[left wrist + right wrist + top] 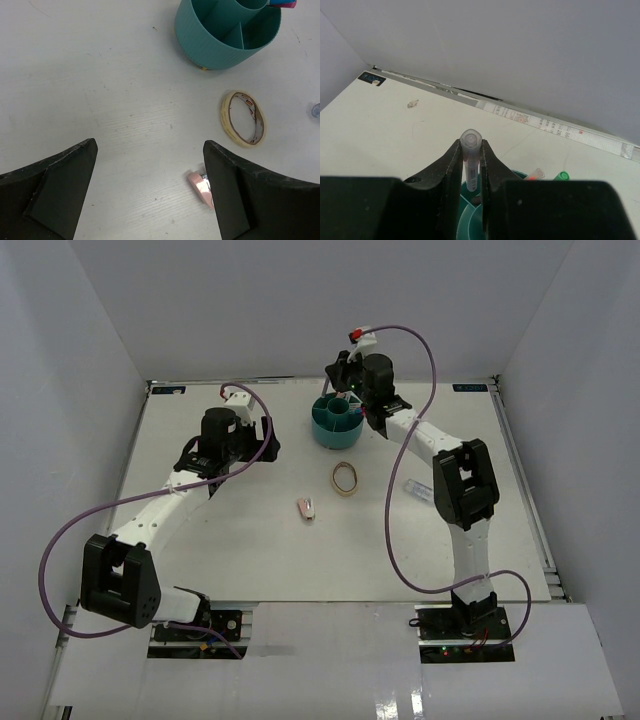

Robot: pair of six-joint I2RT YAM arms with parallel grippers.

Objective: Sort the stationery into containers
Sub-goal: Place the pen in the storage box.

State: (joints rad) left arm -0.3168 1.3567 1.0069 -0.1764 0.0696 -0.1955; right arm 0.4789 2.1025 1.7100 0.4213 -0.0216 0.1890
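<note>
Over the teal desk organizer (pixel 335 430) at the far middle of the counter (pixel 230 540), the right gripper (pixel 471 150) is pressed together on a thin pen (pixel 471 137). It pinches the pen near its pale upper end, and the cap colour cannot be told. The pen's long axis runs upright, across the fingers, and its lower part points down into the organizer directly below. Which compartment lies under it is hidden by the gripper body. An orange-capped pen (pixel 536 174) and a green-capped pen (pixel 563 175) already stand in the organizer just beyond. The coming move looks like a straight lowering and release, so what matters is that the pen is above the organizer and clear of its dividers.

The left gripper (pixel 150 192) hangs over bare counter with its fingers spread wide and nothing between them. A small pink stapler (pixel 199 186) lies just beside its right finger. A small roll of tan tape (pixel 226 116) lies flat farther on, between stapler and organizer. A tiny clear bottle (pixel 418 489) rests nearer the right arm. The left arm is the nearer one for the stapler.
</note>
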